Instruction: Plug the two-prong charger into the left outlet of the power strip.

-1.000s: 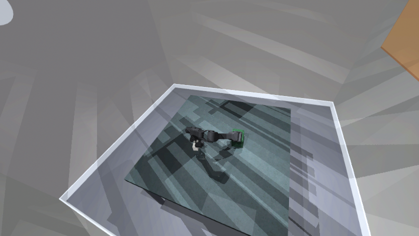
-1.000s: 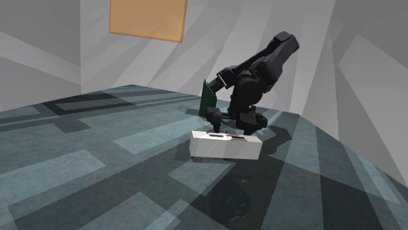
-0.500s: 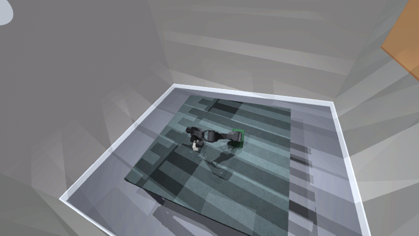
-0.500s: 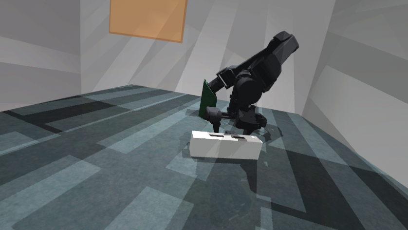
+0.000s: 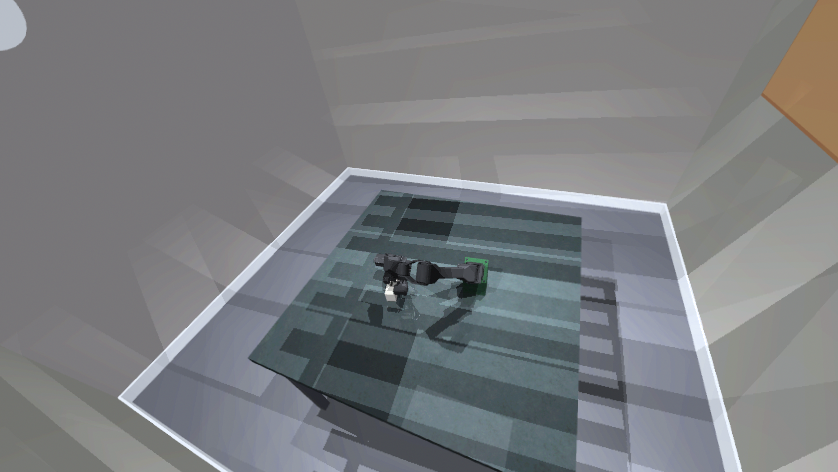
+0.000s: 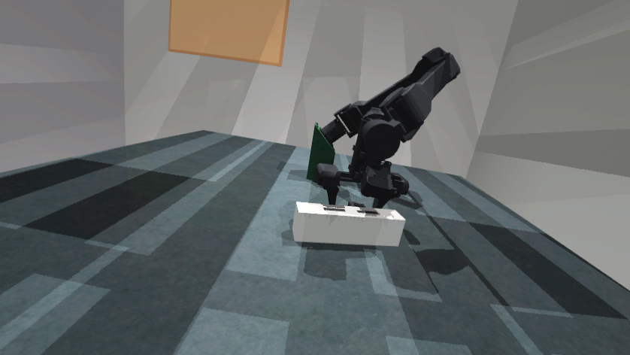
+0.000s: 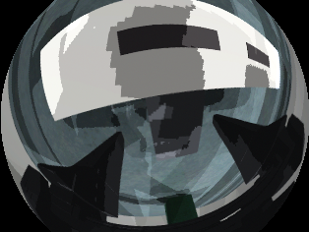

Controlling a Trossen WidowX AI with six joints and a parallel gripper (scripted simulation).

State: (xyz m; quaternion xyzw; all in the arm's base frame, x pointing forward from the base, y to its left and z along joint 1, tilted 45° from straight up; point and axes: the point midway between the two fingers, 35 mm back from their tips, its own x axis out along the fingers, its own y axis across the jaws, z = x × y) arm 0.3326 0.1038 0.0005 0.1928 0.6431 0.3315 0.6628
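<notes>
The white power strip (image 6: 348,231) (image 5: 389,293) (image 7: 79,60) lies on the table, with dark slots on its top face. In the wrist view one long slot (image 7: 166,36) sits near the middle and a shorter slot (image 7: 258,55) to the right. My gripper (image 6: 355,200) (image 5: 400,287) (image 7: 170,127) is open, pointing down just behind the strip, with its fingertips near the strip's top edge. A small dark block, which seems to be the charger (image 7: 177,115) (image 6: 355,203), sits between the spread fingers without being gripped. Its prongs are hidden.
The arm's green base plate (image 6: 322,152) (image 5: 476,262) stands behind the strip. The patterned table (image 6: 131,247) (image 5: 469,375) stretches around it. An orange panel (image 6: 227,28) hangs on the far wall. A low white rim (image 5: 504,187) borders the floor area.
</notes>
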